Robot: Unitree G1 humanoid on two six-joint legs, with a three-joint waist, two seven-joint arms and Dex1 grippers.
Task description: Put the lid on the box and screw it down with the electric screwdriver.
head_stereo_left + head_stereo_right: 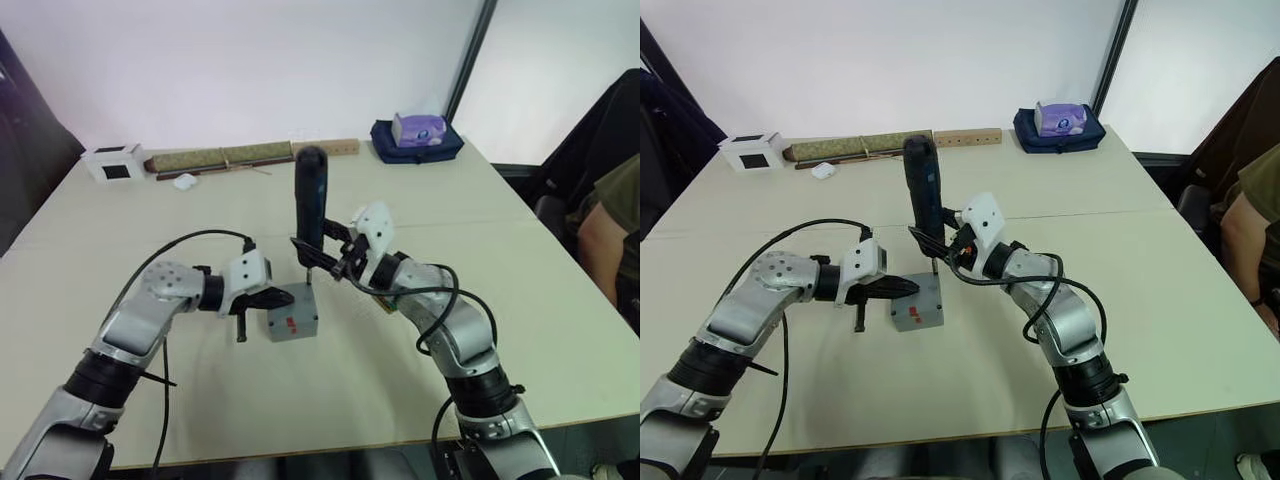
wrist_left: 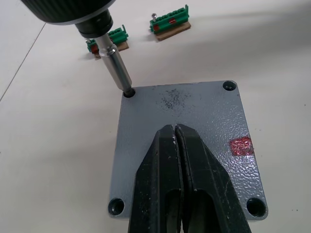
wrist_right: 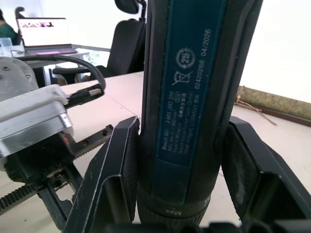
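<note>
Left gripper (image 2: 175, 133): fingers pressed together, tips flat on top of the lid (image 2: 204, 116), best kept pushing down so nothing slides. Lid already on the box (image 1: 293, 322), near the middle of the table (image 1: 480, 210). Screwdriver bit sitting in the corner hole at about 1 o'clock on the lid. Right gripper (image 3: 180, 160): clamped on both sides of the electric screwdriver (image 1: 309, 205), held almost straight up. Best kept straight over the hole, pushed down gently, not tipped.

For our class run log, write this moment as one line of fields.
step: driving corner screw | right claw: grips electric screwdriver, upright | bit in lid corner hole | left claw: shut, pressing lid on box
</note>
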